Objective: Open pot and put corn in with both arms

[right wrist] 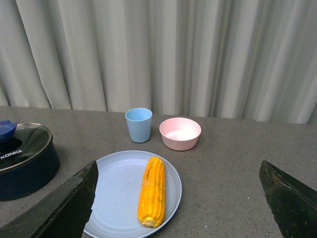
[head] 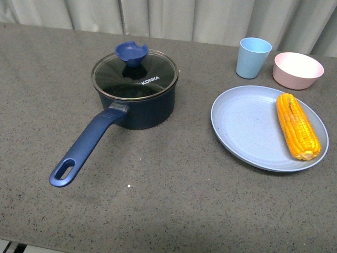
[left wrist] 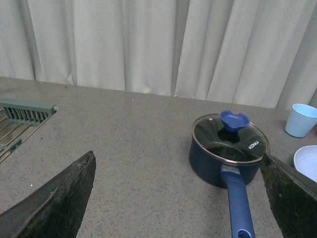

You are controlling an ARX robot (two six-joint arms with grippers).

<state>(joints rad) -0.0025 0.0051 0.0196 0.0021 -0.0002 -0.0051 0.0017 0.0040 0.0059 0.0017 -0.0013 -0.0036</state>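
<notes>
The navy pot (head: 137, 108) stands on the grey table with its glass lid (head: 134, 76) on, a blue knob (head: 130, 52) on top. Its long blue handle (head: 84, 147) points toward the front left. The corn (head: 297, 125) lies on the right side of a light blue plate (head: 247, 126). Neither arm shows in the front view. My left gripper (left wrist: 181, 198) is open and empty, well short of the pot (left wrist: 223, 158). My right gripper (right wrist: 178, 198) is open and empty, held back from the corn (right wrist: 152, 191) and plate (right wrist: 119, 183).
A light blue cup (head: 253, 57) and a pink bowl (head: 297, 70) stand behind the plate. Pale curtains hang along the table's far edge. A grey-green rack (left wrist: 25, 111) sits at the table's side in the left wrist view.
</notes>
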